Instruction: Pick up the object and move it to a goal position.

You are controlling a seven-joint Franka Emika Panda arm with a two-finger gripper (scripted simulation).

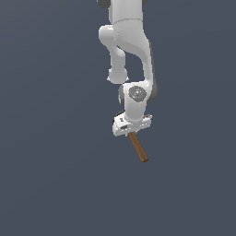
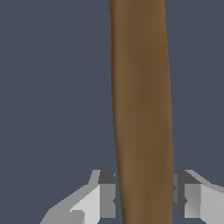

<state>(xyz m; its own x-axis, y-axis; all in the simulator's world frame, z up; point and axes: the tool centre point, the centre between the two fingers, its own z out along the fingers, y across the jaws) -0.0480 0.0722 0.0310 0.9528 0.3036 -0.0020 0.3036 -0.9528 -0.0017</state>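
Observation:
The object is a slim straight brown stick (image 1: 138, 147) with a squared end. In the exterior view it sticks out from under my white gripper (image 1: 130, 132) and slants down toward that view's right. In the wrist view the stick (image 2: 141, 109) fills the middle of the picture and runs between my two fingers (image 2: 107, 194), which press against its sides. My gripper (image 2: 144, 194) is shut on the stick. The part of the stick inside the hand is hidden in the exterior view.
A plain dark blue-grey surface (image 1: 55, 175) fills both views. My white arm (image 1: 131, 50) reaches down from the top of the exterior view. No goal marker shows.

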